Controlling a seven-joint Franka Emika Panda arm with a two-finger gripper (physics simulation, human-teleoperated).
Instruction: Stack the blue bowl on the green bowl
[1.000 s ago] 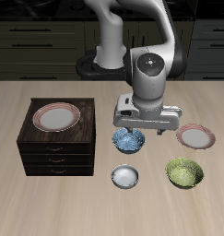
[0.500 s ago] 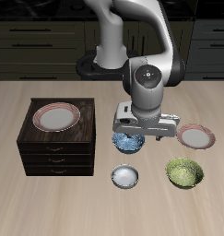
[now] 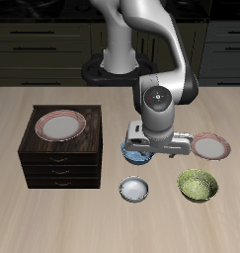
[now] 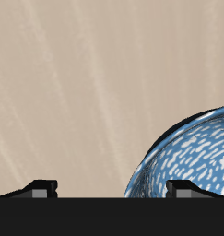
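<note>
The blue bowl [image 3: 130, 155], speckled blue and white, sits on the table and is mostly hidden under my hand; it also shows close up in the wrist view [image 4: 192, 152]. My gripper [image 3: 141, 152] is low over it, and the wrist view [image 4: 113, 189] shows it open with the fingertips [image 4: 44, 187] wide apart. One fingertip is by the bowl's rim, the other over bare table. The green bowl [image 3: 198, 184], olive yellow-green, sits nearer the table's front edge, apart from the gripper.
A small white-grey bowl [image 3: 134, 189] sits in front of the blue bowl. A pink-rimmed plate [image 3: 209, 147] lies beside the gripper. A dark wooden drawer cabinet [image 3: 58, 158] carries another pink-rimmed plate [image 3: 60, 125].
My gripper has come down onto the blue bowl, which is now mostly covered by the hand. The bowls and plates have not moved.
</note>
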